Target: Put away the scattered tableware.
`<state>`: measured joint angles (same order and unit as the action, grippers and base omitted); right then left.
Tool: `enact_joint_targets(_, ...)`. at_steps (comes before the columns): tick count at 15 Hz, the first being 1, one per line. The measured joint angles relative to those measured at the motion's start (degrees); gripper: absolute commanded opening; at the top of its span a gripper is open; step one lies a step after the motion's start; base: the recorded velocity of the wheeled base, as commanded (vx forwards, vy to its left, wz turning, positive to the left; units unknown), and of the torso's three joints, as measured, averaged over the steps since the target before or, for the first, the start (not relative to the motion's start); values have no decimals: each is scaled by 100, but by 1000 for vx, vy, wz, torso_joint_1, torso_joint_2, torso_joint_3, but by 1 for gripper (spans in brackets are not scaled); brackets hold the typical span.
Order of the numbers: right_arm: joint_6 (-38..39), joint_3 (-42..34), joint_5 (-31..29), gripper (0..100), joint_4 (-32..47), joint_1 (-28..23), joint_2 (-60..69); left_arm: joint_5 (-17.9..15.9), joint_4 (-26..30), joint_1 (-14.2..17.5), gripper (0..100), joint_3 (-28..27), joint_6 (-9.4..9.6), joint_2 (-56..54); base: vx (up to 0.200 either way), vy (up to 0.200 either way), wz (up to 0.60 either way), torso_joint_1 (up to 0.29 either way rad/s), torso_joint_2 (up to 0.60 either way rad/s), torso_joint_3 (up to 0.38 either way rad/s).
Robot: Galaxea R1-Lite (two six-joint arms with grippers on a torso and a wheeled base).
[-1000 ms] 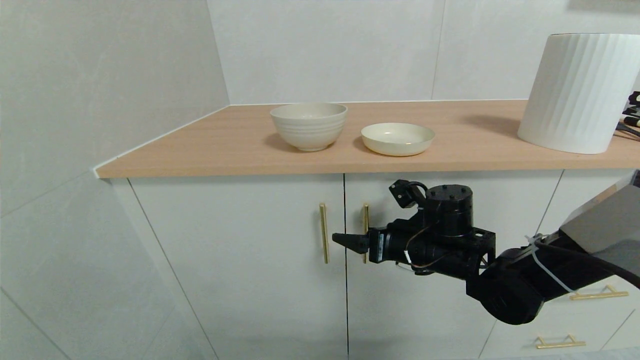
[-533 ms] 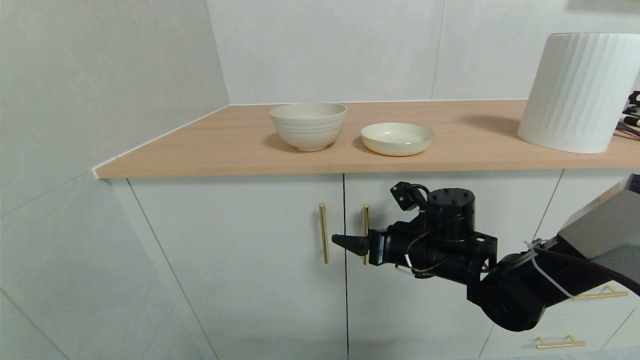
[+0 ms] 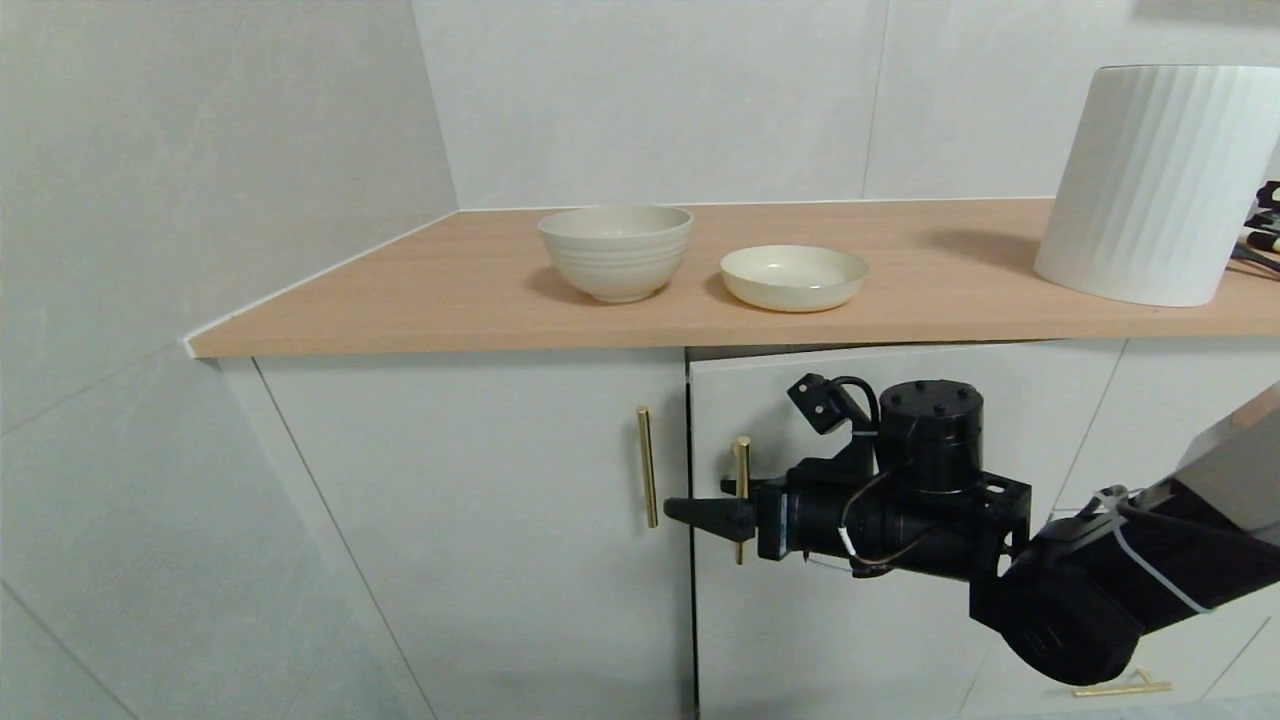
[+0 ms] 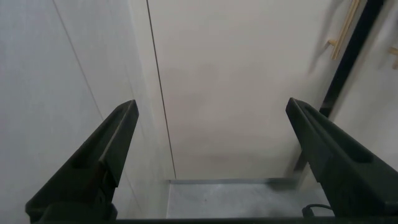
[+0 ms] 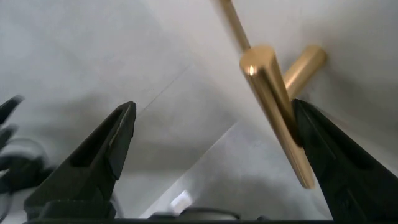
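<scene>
Right pincer (image 3: 712, 505) open, brass handle (image 3: 741, 497) between my fingers, close against one. Door (image 3: 800, 640) ajar. Left pincer (image 4: 211, 112) open, low by the cabinet. Bowl (image 3: 616, 250) and dish (image 3: 794, 276) sit apart on the table (image 3: 400, 300). Likely glazed ceramic: stiff, slick, breakable. I'd pinch each at the rim.

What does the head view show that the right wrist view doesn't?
The head view adds the bowl and dish on the countertop, the ribbed container and the rest of the left door's handle. The right wrist view adds a close look: the right door's handle sits near one finger, far from the other. Both share that handle and the right gripper, open.
</scene>
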<state>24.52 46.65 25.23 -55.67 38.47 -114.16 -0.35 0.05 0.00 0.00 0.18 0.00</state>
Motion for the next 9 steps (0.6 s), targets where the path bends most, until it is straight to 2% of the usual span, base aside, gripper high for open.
enact_joint_targets(4, 2, -341, 51, 100, -21, -5, 328, 2, 0, 0, 100, 0, -2, 0, 0, 0, 0, 0, 0, 0)
enact_joint_targets(9, -9, -1215, 594, 100, -35, 41, 1091, 2, 0, 0, 100, 0, 0, 0, 0, 0, 0, 0, 0, 0)
